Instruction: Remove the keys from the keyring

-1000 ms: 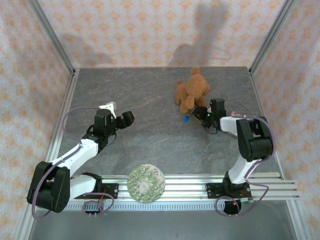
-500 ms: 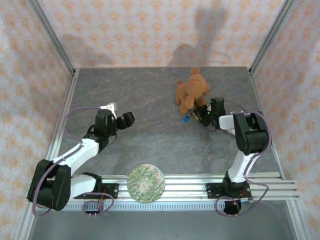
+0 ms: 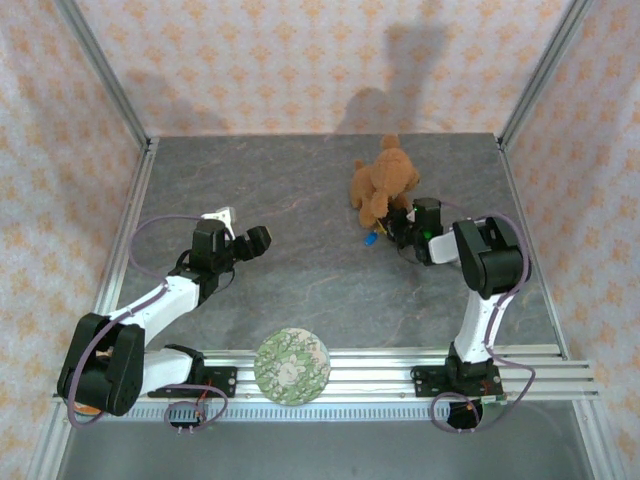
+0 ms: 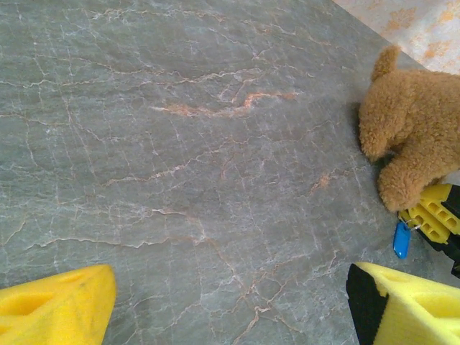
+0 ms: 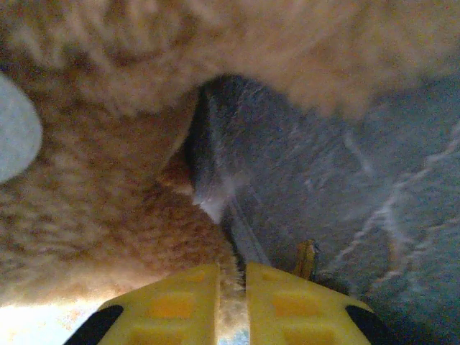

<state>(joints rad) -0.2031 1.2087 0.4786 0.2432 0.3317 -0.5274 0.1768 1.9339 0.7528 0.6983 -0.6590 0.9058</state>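
Note:
A brown plush dog [image 3: 385, 185] lies at the back right of the grey table, with a small blue key [image 3: 371, 238] on the table by its paw. The left wrist view shows the blue key [image 4: 401, 241] hanging from a thin silver keyring [image 4: 411, 225] beside the paw. My right gripper [image 3: 397, 228] is pressed against that paw. Its jaws [image 5: 232, 269] are nearly together with tan fur of the dog [image 5: 108, 180] in the narrow gap. A grey metal strip [image 5: 248, 241] runs out from between them; I cannot tell whether it is pinched. My left gripper [image 3: 238, 225] hovers open at mid-left, nothing between its fingers [image 4: 57, 302].
A round green patterned plate [image 3: 292, 366] sits on the rail at the near edge. Patterned walls and metal posts enclose the table on three sides. A small golden piece [image 5: 307, 259] lies beside my right finger.
My right gripper's jaws have closed down at the dog's paw and its arm has folded in closer to the dog. The left arm has stayed put.

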